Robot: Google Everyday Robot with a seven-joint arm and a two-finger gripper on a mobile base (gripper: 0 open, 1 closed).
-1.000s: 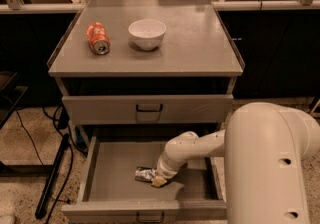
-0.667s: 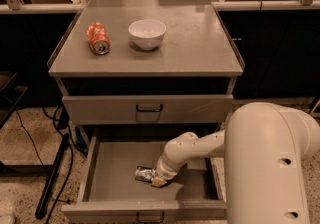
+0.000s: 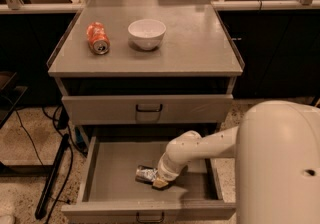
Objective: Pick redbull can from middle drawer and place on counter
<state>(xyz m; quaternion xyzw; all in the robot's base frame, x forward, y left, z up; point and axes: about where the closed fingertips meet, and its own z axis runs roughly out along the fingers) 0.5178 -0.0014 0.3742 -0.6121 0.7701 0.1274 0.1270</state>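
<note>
The middle drawer (image 3: 112,168) is pulled open below the shut upper drawer front. The redbull can (image 3: 144,173) lies on its side on the drawer floor, near the middle. My gripper (image 3: 160,180) reaches down into the drawer on the white arm and sits at the can's right end, touching or covering it. The counter (image 3: 190,43) is the grey cabinet top above.
An orange soda can (image 3: 97,38) lies on its side at the counter's left. A white bowl (image 3: 147,33) stands next to it. My white arm's large body (image 3: 280,168) fills the lower right. Dark cables and a stand leg (image 3: 52,178) lie on the floor at left.
</note>
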